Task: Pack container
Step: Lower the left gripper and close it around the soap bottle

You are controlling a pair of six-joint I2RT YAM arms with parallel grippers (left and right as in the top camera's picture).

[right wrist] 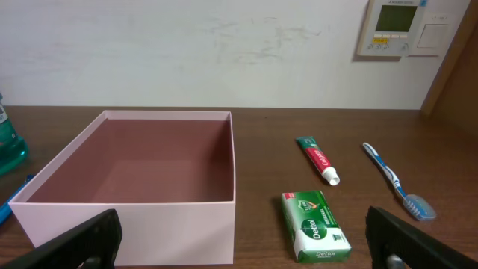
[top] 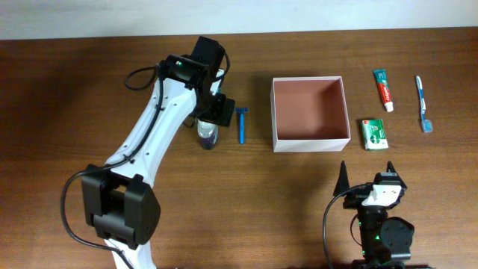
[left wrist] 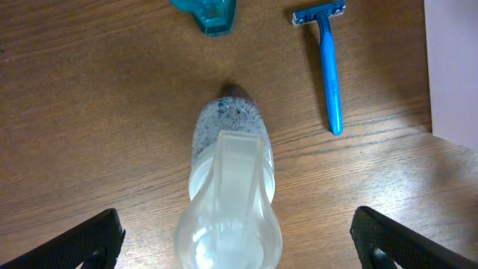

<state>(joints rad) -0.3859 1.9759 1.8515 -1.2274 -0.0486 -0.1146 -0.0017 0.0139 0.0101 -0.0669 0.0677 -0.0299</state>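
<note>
The container [top: 311, 143] is a square shallow box with white walls and a pinkish-brown inside, empty, at the table's middle right; it also shows in the right wrist view [right wrist: 149, 224]. My left gripper [top: 212, 119] is open above a clear bottle [top: 208, 137]. In the left wrist view the bottle [left wrist: 231, 187] lies between the spread fingers [left wrist: 239, 250], untouched. A blue razor [top: 242, 125] lies just right of it, also in the left wrist view [left wrist: 328, 71]. My right gripper [top: 366, 176] is open and empty near the front edge, facing the container [right wrist: 246, 254].
Right of the container lie a green soap box [top: 374, 134] [right wrist: 315, 226], a toothpaste tube [top: 383, 89] [right wrist: 318, 159] and a blue toothbrush [top: 423, 103] [right wrist: 394, 180]. A teal item [left wrist: 206, 15] stands beyond the bottle; a teal bottle edge [right wrist: 7, 142] shows far left.
</note>
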